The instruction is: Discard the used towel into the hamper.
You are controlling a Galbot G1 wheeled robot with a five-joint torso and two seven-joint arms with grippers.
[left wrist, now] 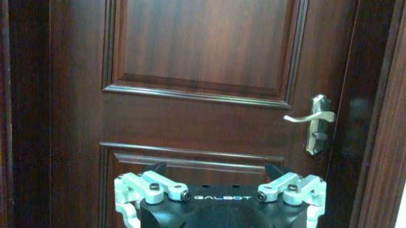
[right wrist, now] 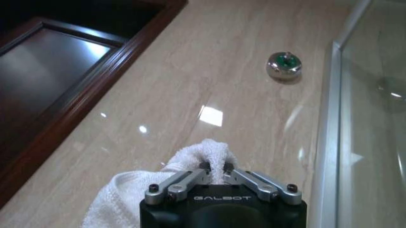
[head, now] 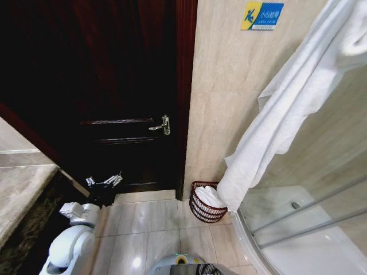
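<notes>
A long white towel [head: 281, 114] hangs from the upper right in the head view, and its lower end reaches the right rim of the hamper [head: 202, 212]. The hamper is a small dark reddish wire basket on the floor beside the door frame, with white cloth lying inside it. In the right wrist view my right gripper [right wrist: 214, 167] is shut on a fold of the white towel [right wrist: 127, 194]. My left gripper [head: 106, 182] hovers low at the left before the door, well away from the hamper. Its jaws stand wide apart and empty in the left wrist view [left wrist: 216, 171].
A dark wooden door [head: 114, 86] with a metal lever handle [left wrist: 311, 116] stands closed ahead. A glass shower enclosure [head: 309, 195] curves along the right. A stone counter [head: 17, 189] sits at the left. A metal knob [right wrist: 284, 65] protrudes from the marble wall.
</notes>
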